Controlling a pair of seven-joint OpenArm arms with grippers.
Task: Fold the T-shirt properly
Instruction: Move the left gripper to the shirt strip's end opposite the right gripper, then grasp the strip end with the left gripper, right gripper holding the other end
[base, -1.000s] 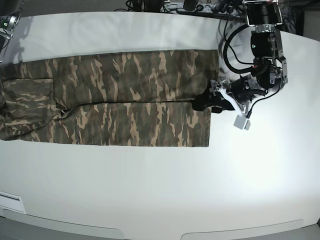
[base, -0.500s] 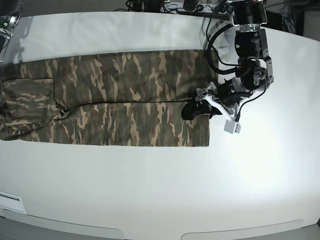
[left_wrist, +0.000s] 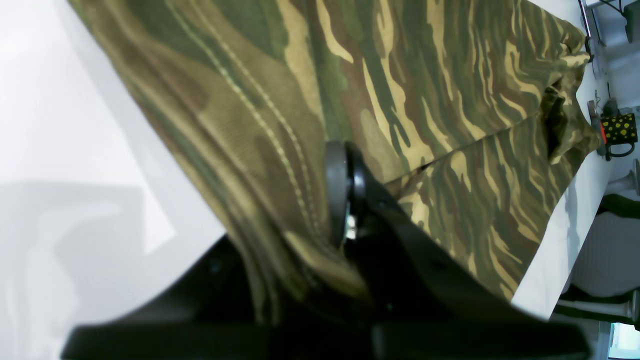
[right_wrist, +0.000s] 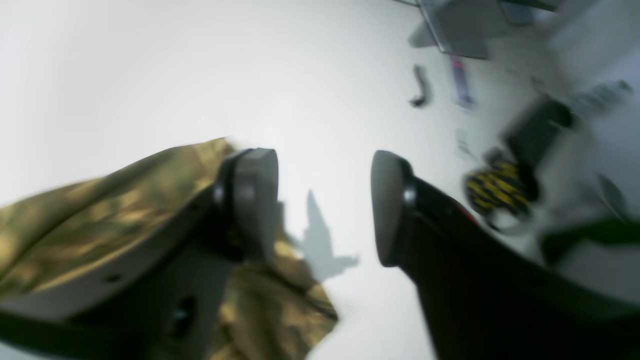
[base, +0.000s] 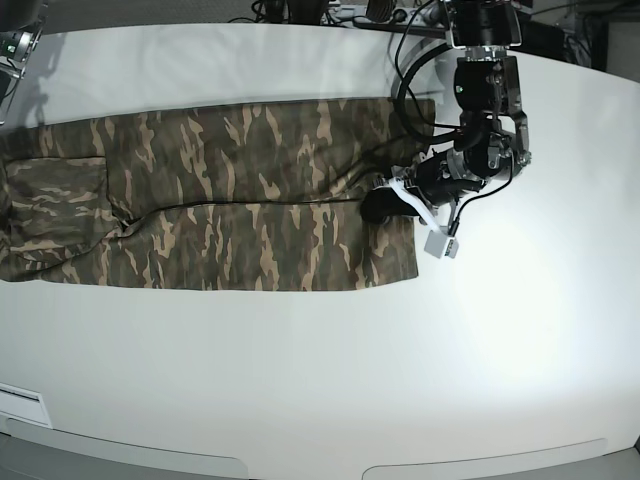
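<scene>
Camouflage T-shirt (base: 230, 200) spread flat across a white surface (base: 320, 380).
It lies long across the upper left and centre of the frame; the left gripper (base: 380, 205) holds up its right hem, where the cloth is bunched up.

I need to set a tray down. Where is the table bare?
Bare: the wide table strip in front of the T-shirt, and the side beyond the left gripper. Crowded: the hem, where that gripper pinches cloth.

Blurred, cropped and hidden parts

The right wrist view is motion-blurred; the T-shirt (base: 230, 200) runs off the base view's left edge; bunched cloth hides the left gripper's (left_wrist: 345, 200) far finger.
</scene>
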